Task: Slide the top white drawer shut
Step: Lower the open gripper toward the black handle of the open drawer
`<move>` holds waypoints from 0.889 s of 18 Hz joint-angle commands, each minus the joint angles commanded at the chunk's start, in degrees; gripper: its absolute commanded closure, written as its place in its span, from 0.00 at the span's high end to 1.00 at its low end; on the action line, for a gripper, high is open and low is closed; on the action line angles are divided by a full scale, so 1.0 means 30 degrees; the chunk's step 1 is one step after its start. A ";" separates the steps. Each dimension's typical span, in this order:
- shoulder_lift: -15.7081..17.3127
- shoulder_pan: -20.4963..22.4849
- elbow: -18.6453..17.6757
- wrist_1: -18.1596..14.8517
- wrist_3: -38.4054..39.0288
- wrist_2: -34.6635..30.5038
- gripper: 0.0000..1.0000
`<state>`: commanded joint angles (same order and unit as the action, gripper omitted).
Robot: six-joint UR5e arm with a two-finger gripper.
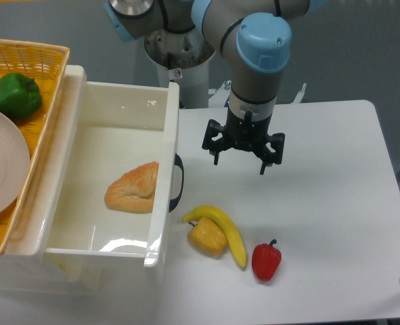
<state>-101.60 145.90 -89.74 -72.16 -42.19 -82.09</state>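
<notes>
— Top white drawer (164, 145)? 
— Pulled out at the left of the table (321, 203), wide open, black handle (178, 183) on its right-hand front wall. Holds a croissant (133, 189) on its floor, nothing else visible inside.

— Gripper (240, 157)? 
— Hanging above the table, right of the drawer front and apart from it, level with the handle but not touching. Fingers pointing down and spread, nothing between them.

— On the table near the drawer? 
— Banana (225, 230) just right of the handle's near end, curved around a yellow pepper (207, 236) and touching it. Red pepper (266, 261) a little further right and nearer, apart from the banana's tip.

— Left side? 
— Yellow woven basket (47, 74) at the far left, above and behind the drawer's left wall, with a green pepper (14, 95) and a white plate (0, 169) in it. Robot base (179, 61) at the far edge, behind the drawer.
</notes>
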 joint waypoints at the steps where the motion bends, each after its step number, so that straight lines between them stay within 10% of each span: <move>1: -0.0030 0.0000 0.0000 0.0058 0.0000 0.0000 1.00; 16: -0.0966 -0.0204 -0.0879 0.0146 0.1078 0.0000 1.00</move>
<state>-104.50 145.29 -92.37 -71.72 -38.95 -82.09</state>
